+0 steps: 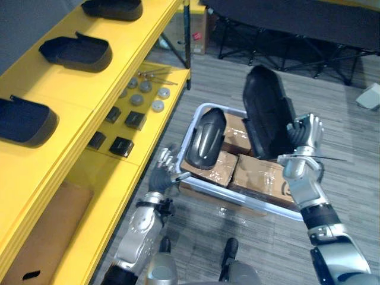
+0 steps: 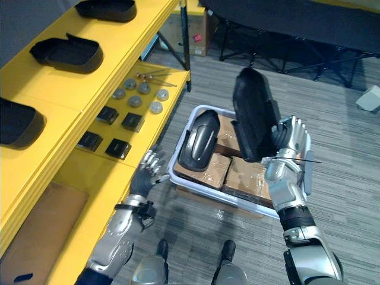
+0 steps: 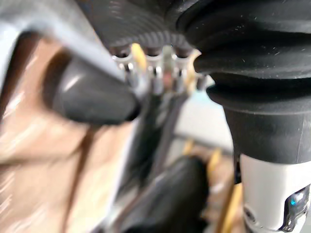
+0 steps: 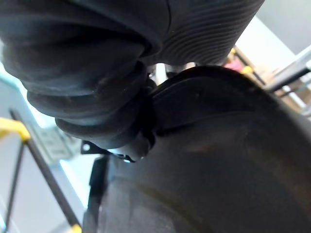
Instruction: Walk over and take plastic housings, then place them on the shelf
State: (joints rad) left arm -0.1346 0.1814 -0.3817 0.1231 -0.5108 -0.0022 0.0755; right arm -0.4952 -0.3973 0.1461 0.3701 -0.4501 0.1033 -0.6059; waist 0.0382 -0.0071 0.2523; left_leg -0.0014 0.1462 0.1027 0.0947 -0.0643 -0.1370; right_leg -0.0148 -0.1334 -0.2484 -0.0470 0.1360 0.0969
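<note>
We see a housing (image 1: pixel 267 113) upright above the bin (image 1: pixel 256 205), our right hand (image 1: pixel 304 135) clamped on its edge. A second housing (image 1: pixel 205 139) leans on boxes (image 1: pixel 261 172) in the bin. Our left hand (image 1: pixel 161 175) hangs by the bin's corner, fingers loosely apart. Three housings (image 1: pixel 77 52) lie on the shelf (image 1: pixel 71 95).

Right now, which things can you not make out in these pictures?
- Left wrist view: blurred; whether the left hand touches the bin is unclear.
- Eye views: nearest shelf housing, cut by the left edge.
- Cardboard boxes, partly hidden by the held housing in the right hand.
- Lower-shelf parts: too small.
</note>
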